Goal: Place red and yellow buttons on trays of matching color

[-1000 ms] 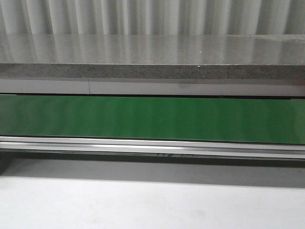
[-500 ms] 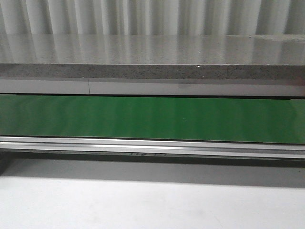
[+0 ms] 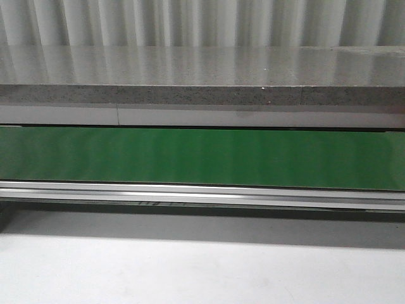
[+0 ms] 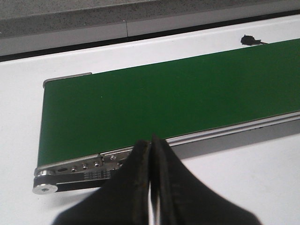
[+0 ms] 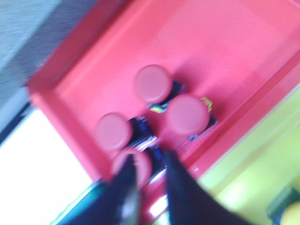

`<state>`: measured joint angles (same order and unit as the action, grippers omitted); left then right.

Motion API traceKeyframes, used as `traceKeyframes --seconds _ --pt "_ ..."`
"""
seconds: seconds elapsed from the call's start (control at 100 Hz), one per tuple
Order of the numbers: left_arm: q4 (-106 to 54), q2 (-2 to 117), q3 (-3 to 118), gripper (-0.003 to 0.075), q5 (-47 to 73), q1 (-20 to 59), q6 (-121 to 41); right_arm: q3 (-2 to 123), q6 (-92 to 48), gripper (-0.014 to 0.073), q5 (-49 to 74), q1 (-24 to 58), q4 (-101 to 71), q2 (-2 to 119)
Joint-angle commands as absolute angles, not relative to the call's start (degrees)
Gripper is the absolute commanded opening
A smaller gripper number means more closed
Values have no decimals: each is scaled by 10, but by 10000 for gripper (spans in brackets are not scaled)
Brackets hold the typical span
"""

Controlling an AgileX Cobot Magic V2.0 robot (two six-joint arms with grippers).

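Corrugated grey wall and a speckled stone ledge stand behind the green conveyor belt (image 3: 202, 157), which carries nothing in the front view. Over its near rail the left gripper (image 4: 151, 154) hangs with its fingers pressed together, holding nothing.

Above the red tray (image 5: 225, 51) the right gripper (image 5: 149, 176) has its fingers slightly parted; whether they grip is unclear in the blur. Four red buttons lie in that tray: one (image 5: 132, 165) right between the fingertips, one (image 5: 113, 131) just beyond, two more (image 5: 152, 83) (image 5: 187, 114) farther out. Beside it sits the yellow tray (image 5: 253, 173), with one yellowish object (image 5: 291, 215) at the frame corner.

Judging by this, a red button has just been set down; next comes lifting clear and waiting at the belt.
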<state>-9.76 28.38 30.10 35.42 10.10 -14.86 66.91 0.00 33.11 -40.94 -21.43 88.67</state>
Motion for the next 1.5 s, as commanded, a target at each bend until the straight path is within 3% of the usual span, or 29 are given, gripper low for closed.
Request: traceKeyframes --seconds 0.0,0.18,0.52,0.77,1.49 --pt "-107 288 317 -20 314 106 -148 686 -14 -64 350 -399 -220 828" --pt "-107 288 317 -20 314 106 -148 686 -25 -66 395 -346 -218 773" --pt "-107 288 317 -20 314 106 -148 683 -28 -66 448 -166 -148 692" --pt "-107 288 317 -20 314 106 -148 618 -88 -66 418 -57 -138 612" --pt "-107 288 317 -20 314 106 -148 309 -116 -65 183 -33 -133 303"
